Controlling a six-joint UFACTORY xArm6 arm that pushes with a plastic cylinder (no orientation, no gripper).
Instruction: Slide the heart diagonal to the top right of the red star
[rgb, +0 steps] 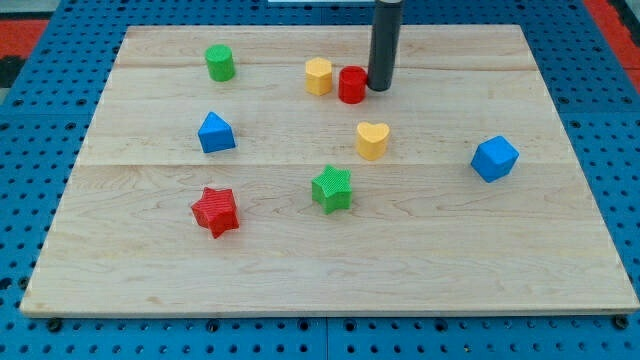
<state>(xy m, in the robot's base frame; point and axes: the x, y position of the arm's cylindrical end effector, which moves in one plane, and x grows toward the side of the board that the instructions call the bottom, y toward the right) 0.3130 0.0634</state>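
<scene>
Though jawless, my tip (379, 88) against the red cylinder (351, 85); eight blocks, two per colour.

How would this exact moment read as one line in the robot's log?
tip touching red cylinder at view's top | yellow heart untouched, below tip | red star lower left | heart not yet at goal
</scene>
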